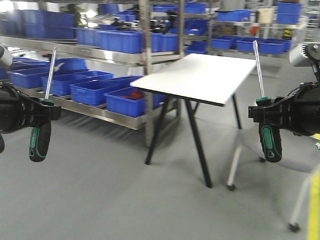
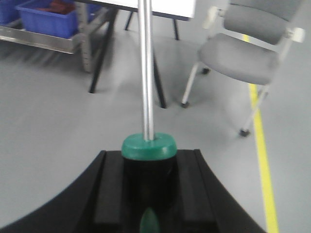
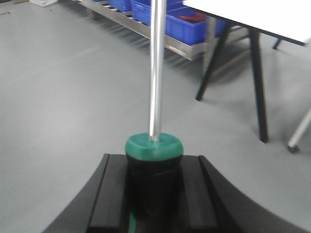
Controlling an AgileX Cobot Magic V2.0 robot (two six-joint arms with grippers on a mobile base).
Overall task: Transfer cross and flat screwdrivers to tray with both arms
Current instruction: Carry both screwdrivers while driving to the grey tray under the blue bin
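Note:
My left gripper is shut on the handle of a green and black screwdriver, steel shaft pointing up. In the left wrist view the gripper clamps the black handle just below the green collar of the screwdriver. My right gripper is shut on a second green and black screwdriver, also shaft up. It shows the same way in the right wrist view, the gripper closed below the screwdriver's collar. I cannot tell which tip is cross or flat. The tray is out of view.
A white table with black legs stands ahead in the middle. Metal shelving with several blue bins runs along the left and back. A grey chair is to the right, beside a yellow floor line. Both arms hang over grey floor.

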